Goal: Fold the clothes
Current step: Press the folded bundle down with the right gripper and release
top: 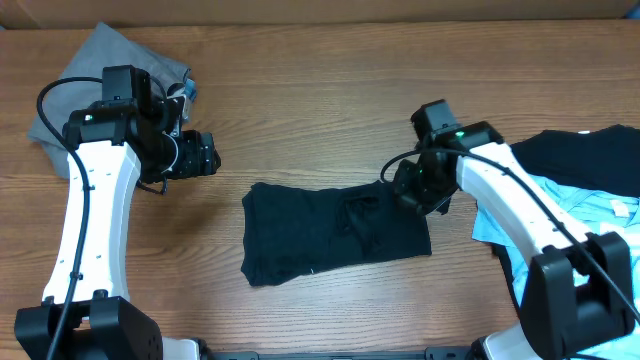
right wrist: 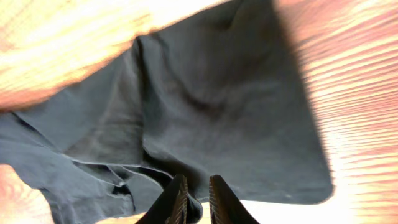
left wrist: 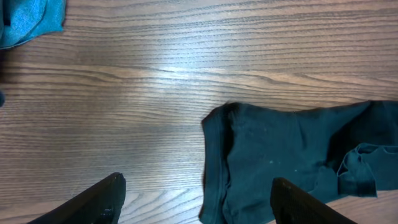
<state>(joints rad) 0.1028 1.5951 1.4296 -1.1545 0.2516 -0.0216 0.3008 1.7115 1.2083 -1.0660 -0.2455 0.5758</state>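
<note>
Nearest the bases, middle of the table [top: 330,110]: dark navy T-shirt [top: 320,232], lying as a rough rectangle, part-folded; a rumpled fold of cloth right of its centre; left edge fairly straight.

Right gripper [right wrist: 198,200] at the shirt's far right corner, low over the cloth; fingers almost pressed together, only a slit between; cannot tell whether fabric is nipped in it.

Right side, just beyond that arm: unfolded heap, light-blue tee [top: 565,200] with a black garment [top: 590,150] on its far side.

Left gripper [left wrist: 198,182] spread wide, hovering over bare wood just off the shirt's left edge; holding nothing.

Far left corner: grey garment [top: 95,60], crumpled, partly under the left arm.

Judgement: mid-fold on the navy shirt; a further fold or a smoothing pass is in hand. Next move calls for a sure pinch on the right corner, the rumple flattened, and the left gripper lowered to the left edge to pin or lift it.
</note>
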